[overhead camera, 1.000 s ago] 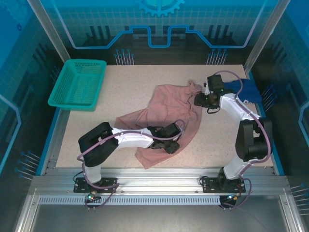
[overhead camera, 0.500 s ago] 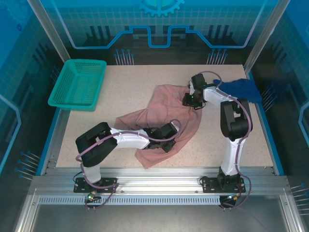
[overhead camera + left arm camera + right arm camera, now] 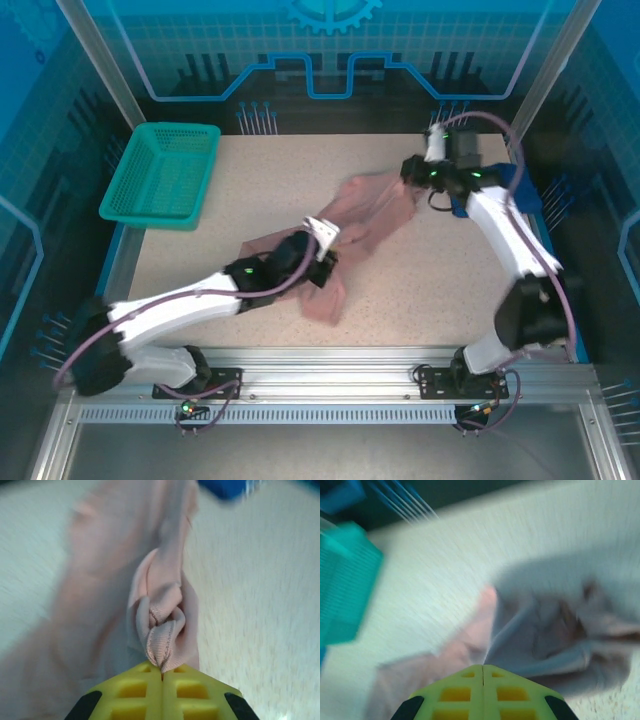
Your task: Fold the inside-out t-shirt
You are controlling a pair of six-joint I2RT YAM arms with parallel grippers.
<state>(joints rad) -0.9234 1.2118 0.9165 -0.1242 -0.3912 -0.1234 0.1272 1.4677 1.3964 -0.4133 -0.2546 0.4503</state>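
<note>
No writing, label, brand, number or sign can be read on anything.

Speckled beige table (image 3: 250, 190) sits mid-frame, blue circuit-patterned wall panels (image 3: 200, 50) behind at top, aluminium rail (image 3: 330, 385) along the bottom edge.

A robot lab cell: an aluminium-profile frame (image 3: 320, 380) rings a speckled table (image 3: 270, 180), and blue wall panels (image 3: 420, 40) printed with gears and circuit lines enclose it
</note>
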